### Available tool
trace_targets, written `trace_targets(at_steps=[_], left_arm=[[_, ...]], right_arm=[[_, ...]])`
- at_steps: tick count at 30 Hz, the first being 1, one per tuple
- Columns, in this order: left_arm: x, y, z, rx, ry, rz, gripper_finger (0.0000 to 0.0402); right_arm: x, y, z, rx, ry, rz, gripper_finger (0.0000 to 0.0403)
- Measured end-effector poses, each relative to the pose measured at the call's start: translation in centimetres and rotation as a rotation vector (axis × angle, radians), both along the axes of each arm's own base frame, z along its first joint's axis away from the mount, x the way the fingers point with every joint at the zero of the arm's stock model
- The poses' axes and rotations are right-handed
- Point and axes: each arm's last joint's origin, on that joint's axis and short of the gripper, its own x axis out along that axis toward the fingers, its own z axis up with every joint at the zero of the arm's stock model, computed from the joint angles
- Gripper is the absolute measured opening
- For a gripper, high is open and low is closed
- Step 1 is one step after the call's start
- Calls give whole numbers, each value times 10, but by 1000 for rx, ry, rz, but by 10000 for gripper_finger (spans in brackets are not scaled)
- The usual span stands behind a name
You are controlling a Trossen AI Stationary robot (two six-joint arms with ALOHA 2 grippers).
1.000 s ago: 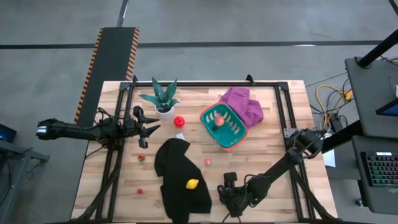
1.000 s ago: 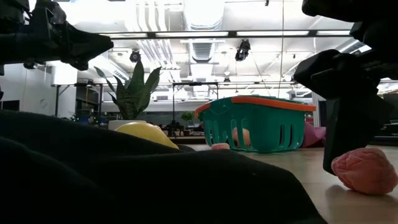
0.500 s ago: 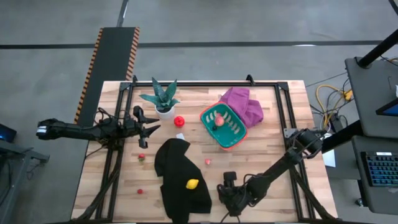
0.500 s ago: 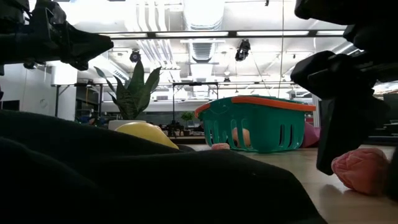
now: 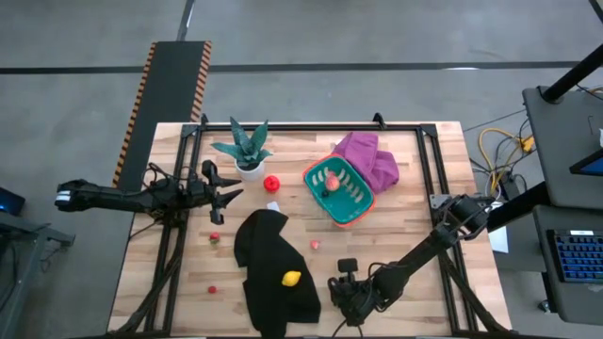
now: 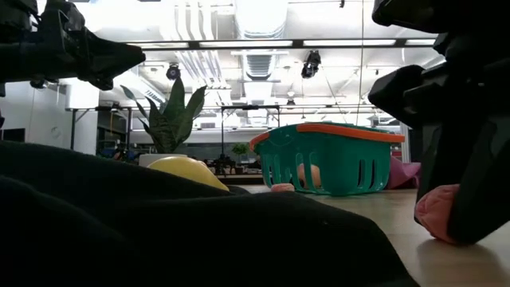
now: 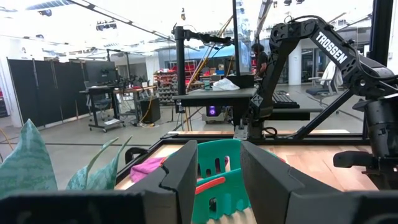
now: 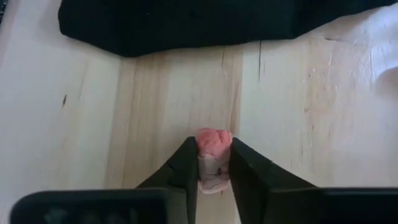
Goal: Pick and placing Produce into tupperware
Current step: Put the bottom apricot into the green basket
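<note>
The teal tupperware stands at the table's far middle with one pink-red piece inside; it also shows in the low view. My right gripper is low near the table's near edge, shut on a pink produce piece. My left gripper hovers open and empty over the table's left part, pointing toward the tupperware. A yellow piece lies on a black cloth. A red piece rests on the table by the plant. My right gripper pinches the pink piece by its two sides between its two fingers. The fingers slant down at it from above. In the low view one finger covers most of the piece, and its visible lower part is at the table top.
A potted green plant stands far left of the tupperware, and a purple cloth lies behind it. Small red pieces lie on the table's left part and a pink one in the middle.
My right gripper has shifted over the pink piece: in the low view its dark finger now covers most of the piece, which was in full view a second ago. The piece has stayed on the table.
</note>
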Motion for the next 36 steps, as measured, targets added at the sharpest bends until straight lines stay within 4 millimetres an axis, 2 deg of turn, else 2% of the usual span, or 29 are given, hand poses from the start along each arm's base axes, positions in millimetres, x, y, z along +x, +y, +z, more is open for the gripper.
trace_targets(at_steps=[6, 10, 14, 18, 20, 23, 27, 36], left_arm=[[0, 0, 0, 0, 0, 0, 108], [0, 0, 0, 0, 1, 0, 108], [0, 0, 0, 0, 2, 0, 108], [0, 0, 0, 0, 0, 0, 108], [0, 0, 0, 0, 2, 0, 108], [0, 0, 0, 0, 1, 0, 108], [0, 0, 0, 0, 2, 1, 108], [0, 0, 0, 0, 2, 0, 108]], right_arm=[[3, 1, 7, -13, -15, 46, 52], [3, -7, 38, -70, -92, 119, 50], [-4, -34, 80, -184, -171, 62, 49], [-14, -64, 124, -204, -281, 27, 49], [-19, -80, 141, -198, -320, 13, 49], [-29, -102, 156, -202, -355, -7, 49], [-41, -129, 159, -212, -365, -45, 49], [-52, -179, 128, -189, -291, -155, 48]])
